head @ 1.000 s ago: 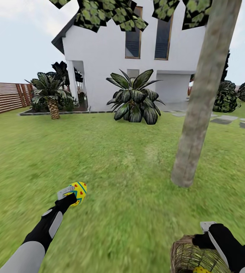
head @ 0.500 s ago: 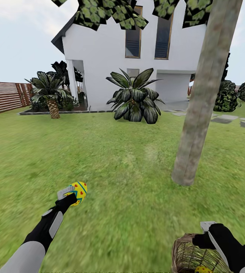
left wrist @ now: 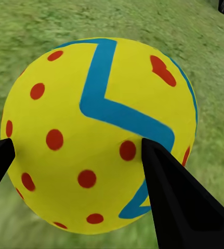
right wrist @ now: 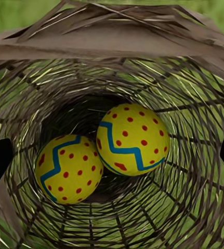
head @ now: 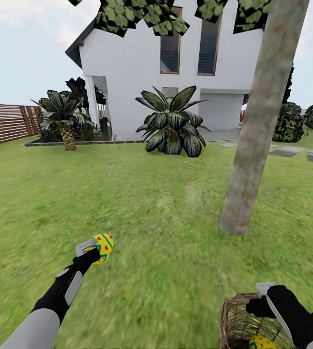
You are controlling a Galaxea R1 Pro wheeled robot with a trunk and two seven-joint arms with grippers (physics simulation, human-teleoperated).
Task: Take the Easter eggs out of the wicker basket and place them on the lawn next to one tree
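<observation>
My left gripper is shut on a yellow Easter egg with a blue zigzag and red dots, held low over the lawn. In the left wrist view the egg sits between the two black fingers. Down at my right stands the wicker basket, with another egg showing inside. My right gripper hovers open over its rim. The right wrist view looks into the basket, where two eggs lie at the bottom. The tree rises ahead of the basket.
A white house stands beyond the grass, with a broad-leaved plant in front of it and a short palm to the left. A wooden fence runs at far left. Stepping stones lie at right.
The whole view has shifted slightly, so more of the egg in the basket shows. Both grippers keep their places and the left one still holds its egg.
</observation>
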